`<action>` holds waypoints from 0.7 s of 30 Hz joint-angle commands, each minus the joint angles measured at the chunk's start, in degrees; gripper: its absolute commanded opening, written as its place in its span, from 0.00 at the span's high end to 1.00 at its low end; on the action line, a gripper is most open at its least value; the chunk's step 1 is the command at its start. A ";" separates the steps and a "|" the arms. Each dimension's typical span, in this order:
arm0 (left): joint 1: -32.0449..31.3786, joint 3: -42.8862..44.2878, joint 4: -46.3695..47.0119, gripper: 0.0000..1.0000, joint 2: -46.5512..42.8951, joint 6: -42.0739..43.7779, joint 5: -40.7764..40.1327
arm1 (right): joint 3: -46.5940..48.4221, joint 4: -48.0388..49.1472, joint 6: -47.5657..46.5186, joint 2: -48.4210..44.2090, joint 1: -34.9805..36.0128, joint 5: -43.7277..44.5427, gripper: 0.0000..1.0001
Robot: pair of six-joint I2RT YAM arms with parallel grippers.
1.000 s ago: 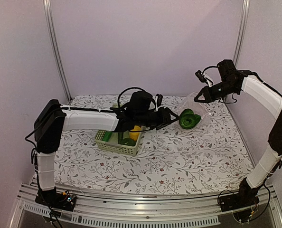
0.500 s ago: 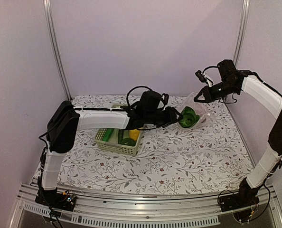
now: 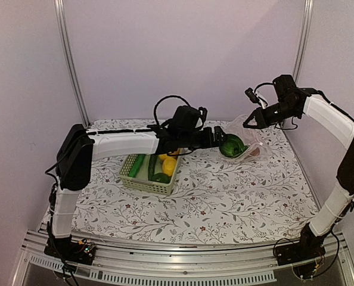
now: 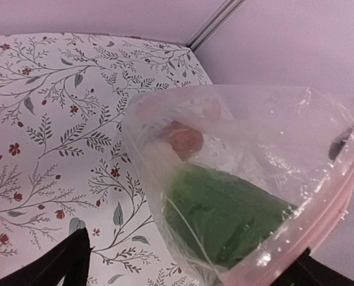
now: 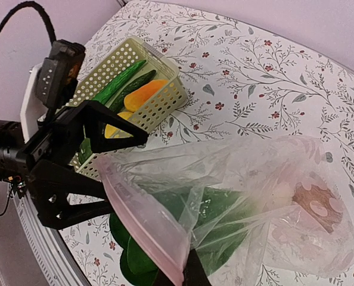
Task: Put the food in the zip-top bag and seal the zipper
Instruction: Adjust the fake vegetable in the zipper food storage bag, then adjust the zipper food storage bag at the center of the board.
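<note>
The zip-top bag (image 3: 246,138) hangs at the back right, with its pinkish zipper (image 5: 142,215) edge pinched in my shut right gripper (image 3: 249,123), whose jaws also show in the right wrist view (image 5: 184,275). The leafy green bok choy (image 3: 231,146) sits in the bag's mouth, and a brown mushroom piece (image 5: 317,206) lies deeper inside. My left gripper (image 3: 220,137) is at the bag's mouth with its fingers (image 5: 114,128) spread wide on either side. In the left wrist view the bok choy (image 4: 224,214) shows through the plastic.
A pale green lattice basket (image 3: 142,186) stands at the table's centre left, under my left forearm. It holds green cucumbers (image 3: 136,165) and yellow and orange pieces (image 3: 169,165). Metal frame posts stand at the back corners.
My left gripper has stayed level and opened wide, letting go of the bok choy in the bag's mouth. The right gripper has held the bag's edge still.
</note>
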 commanded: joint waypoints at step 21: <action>-2.54 -18.48 11.27 0.52 -9.40 -9.20 8.81 | 2.57 0.28 1.21 0.94 0.00 0.62 1.00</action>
